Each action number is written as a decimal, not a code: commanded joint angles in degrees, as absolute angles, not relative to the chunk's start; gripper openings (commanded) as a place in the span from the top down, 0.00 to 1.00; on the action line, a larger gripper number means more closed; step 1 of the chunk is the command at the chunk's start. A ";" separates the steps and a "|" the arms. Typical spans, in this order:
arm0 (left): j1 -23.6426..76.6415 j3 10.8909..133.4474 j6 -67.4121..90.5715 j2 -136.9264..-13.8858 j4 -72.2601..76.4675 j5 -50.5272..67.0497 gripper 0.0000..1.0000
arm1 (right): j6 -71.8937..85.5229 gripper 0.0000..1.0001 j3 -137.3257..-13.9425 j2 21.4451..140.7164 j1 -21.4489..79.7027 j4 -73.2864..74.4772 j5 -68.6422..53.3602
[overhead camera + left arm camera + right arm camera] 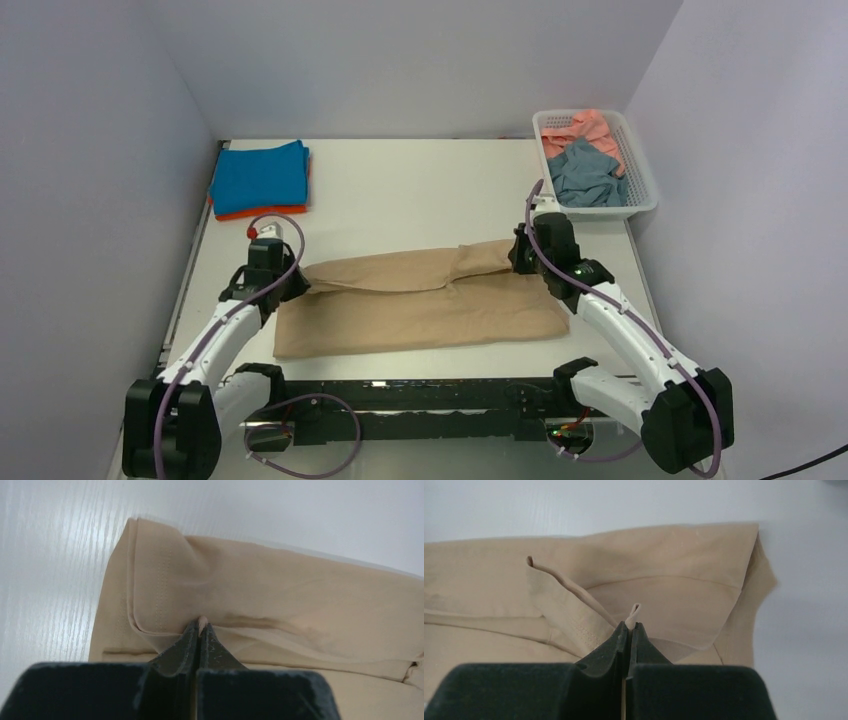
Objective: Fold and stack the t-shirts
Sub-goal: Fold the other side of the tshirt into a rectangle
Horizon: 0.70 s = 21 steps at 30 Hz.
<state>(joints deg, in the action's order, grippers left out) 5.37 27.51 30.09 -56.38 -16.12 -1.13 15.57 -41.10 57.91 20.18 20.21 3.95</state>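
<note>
A tan-beige t-shirt (420, 305) lies spread across the middle of the table, its far edge folded over toward me. My left gripper (297, 276) is shut on the shirt's left end, a pinch of cloth (202, 622) between the jaws. My right gripper (518, 252) is shut on the right end, a pinch of cloth (633, 612) sticking up between the jaws. A folded bright blue t-shirt (260, 176) lies on a folded orange t-shirt (262, 211) at the far left. A salmon pink t-shirt (585, 127) and a dusty grey-blue t-shirt (585, 177) lie crumpled in the basket.
A white lattice basket (645, 185) stands at the far right corner of the table. Grey walls close in on both sides and at the back. The arm bases and purple cables sit along the near edge.
</note>
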 commanded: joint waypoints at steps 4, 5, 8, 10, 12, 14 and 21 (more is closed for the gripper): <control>6.16 24.04 36.56 -53.84 -21.36 -3.13 0.86 | 26.77 0.93 -35.52 52.77 20.26 27.73 6.97; 6.34 23.65 38.21 -52.16 -23.81 -4.20 0.80 | 28.70 0.91 -34.98 51.54 20.27 30.65 7.57; 6.84 23.13 42.67 -45.42 -30.39 -6.36 0.19 | 35.01 0.62 -33.93 47.02 20.28 40.06 7.57; 6.86 23.59 44.43 -40.61 -33.55 -7.38 0.14 | 38.50 0.54 -34.08 43.34 20.34 43.33 6.69; 6.87 25.31 45.12 -36.57 -35.93 -8.78 0.01 | 39.38 0.22 -34.92 38.71 20.41 43.55 5.06; 6.99 27.70 44.84 -34.26 -36.68 -9.52 0.01 | 38.88 0.01 -35.85 35.88 20.31 41.93 6.78; 7.22 32.70 41.91 -44.18 -22.52 3.78 0.01 | 37.57 0.00 -34.35 40.07 20.34 23.69 0.66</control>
